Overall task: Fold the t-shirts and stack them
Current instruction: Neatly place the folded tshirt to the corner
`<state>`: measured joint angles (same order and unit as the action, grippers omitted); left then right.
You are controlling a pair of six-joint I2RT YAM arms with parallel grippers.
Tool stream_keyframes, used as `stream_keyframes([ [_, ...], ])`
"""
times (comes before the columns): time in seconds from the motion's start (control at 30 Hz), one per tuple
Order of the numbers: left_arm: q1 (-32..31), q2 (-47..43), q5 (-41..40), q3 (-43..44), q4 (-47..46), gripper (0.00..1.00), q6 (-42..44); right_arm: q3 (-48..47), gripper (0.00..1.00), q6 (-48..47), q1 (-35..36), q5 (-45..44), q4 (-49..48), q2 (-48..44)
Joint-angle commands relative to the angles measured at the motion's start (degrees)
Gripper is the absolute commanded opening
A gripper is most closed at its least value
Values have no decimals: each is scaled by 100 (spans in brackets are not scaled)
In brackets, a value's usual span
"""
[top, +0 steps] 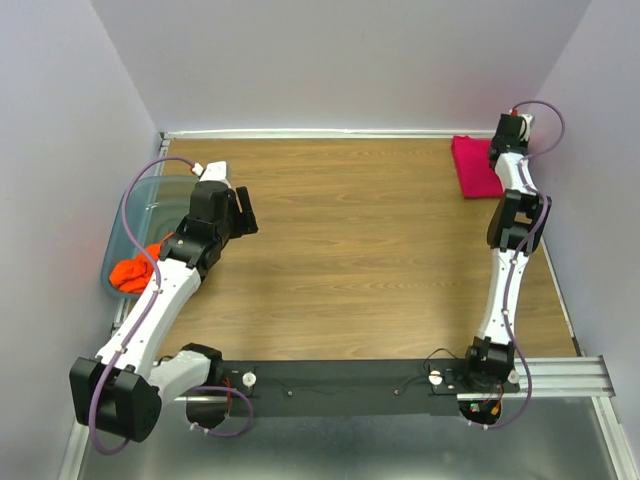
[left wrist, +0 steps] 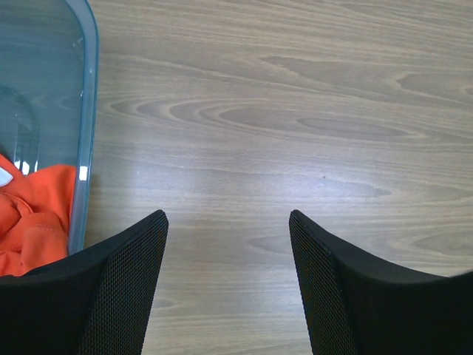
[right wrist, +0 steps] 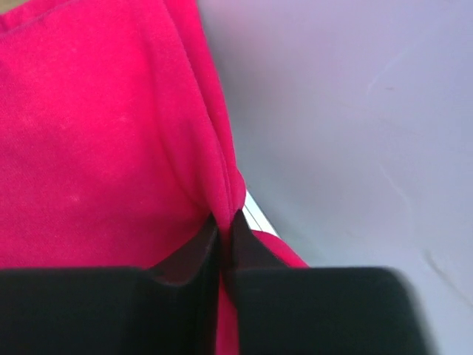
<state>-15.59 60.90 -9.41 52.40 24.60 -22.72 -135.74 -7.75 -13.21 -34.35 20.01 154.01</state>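
A wooden table (top: 350, 250) is enclosed by pale walls. At its far right corner the magenta t-shirt (top: 475, 165) is pinched by the right gripper (right wrist: 225, 222). The orange t-shirt (top: 132, 272) is bundled in the bin (top: 140, 200), beside the spread, empty left gripper (left wrist: 228, 222). The fold could be dragged open if the cloth is snagged on release.

1. A translucent blue-grey plastic bin (left wrist: 87, 111) stands just left of the left claw (left wrist: 228, 216).
2. The wood-grain table (left wrist: 295, 111) spreads beneath and ahead of that claw.
3. A pale lilac wall (right wrist: 355, 111) rises just right of the right claw (right wrist: 225, 222).
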Motion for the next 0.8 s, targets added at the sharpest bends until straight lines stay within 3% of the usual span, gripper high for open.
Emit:
stream_keyframes([
  [0.0,21,-35,141,-19,19,75,-110,-14,24,528,-32,-46,-182,147],
  [0.07,13,-79,202,-54,-8,75,-127,108,44,756,-32,94,-182,-185],
  [0.2,21,-210,247,-125,-131,75,-136,644,66,1354,-32,384,-182,-897],
  [0.53,13,-641,422,-336,-561,75,-215,3570,75,2839,-50,1693,-173,-3534],
  [0.77,13,-1141,-95,24,-395,75,-145,5407,93,3315,-50,2670,-103,-5722],
])
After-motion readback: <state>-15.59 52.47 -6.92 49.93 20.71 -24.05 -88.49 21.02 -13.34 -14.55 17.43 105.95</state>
